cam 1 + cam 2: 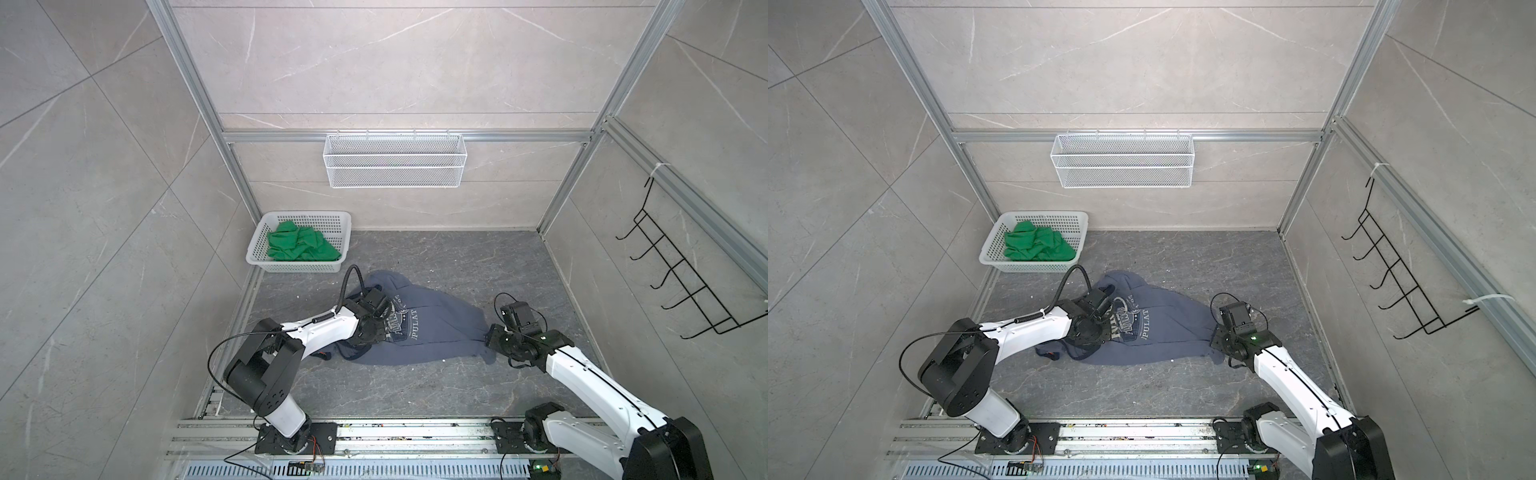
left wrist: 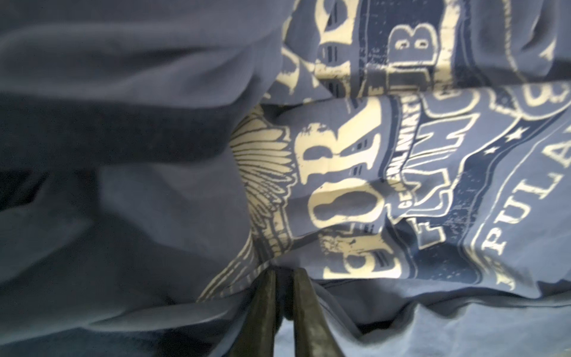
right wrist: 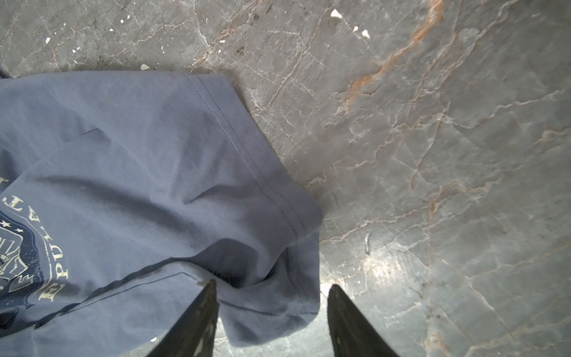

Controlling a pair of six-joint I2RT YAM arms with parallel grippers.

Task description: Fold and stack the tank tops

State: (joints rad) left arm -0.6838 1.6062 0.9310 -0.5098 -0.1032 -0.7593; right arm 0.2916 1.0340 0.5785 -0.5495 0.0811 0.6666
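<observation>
**Two grippers at opposite ends of the slate-blue tank top, with the green one in the basket behind.**

Nearest the arm bases, the slate-blue tank top (image 1: pixel 432 328) lies rumpled and unfolded, print up, in the middle of the grey marbled tabletop (image 1: pixel 415 386). The left gripper (image 2: pixel 282 273) is clenched on a raised pinch of its cloth beside the pale lettering, with the jaws almost together. The right gripper (image 3: pixel 273 289) is released at the hem corner on the opposite end. Its jaws stand apart, one finger (image 3: pixel 197 318) over the cloth and the other over bare tabletop, gripping nothing. Farther back on the left, the green tank top (image 1: pixel 301 247) sits crumpled inside the white plastic basket (image 1: pixel 299 267), well apart from the blue one. On the back wall hangs a wire mesh basket (image 1: pixel 395 160).
</observation>
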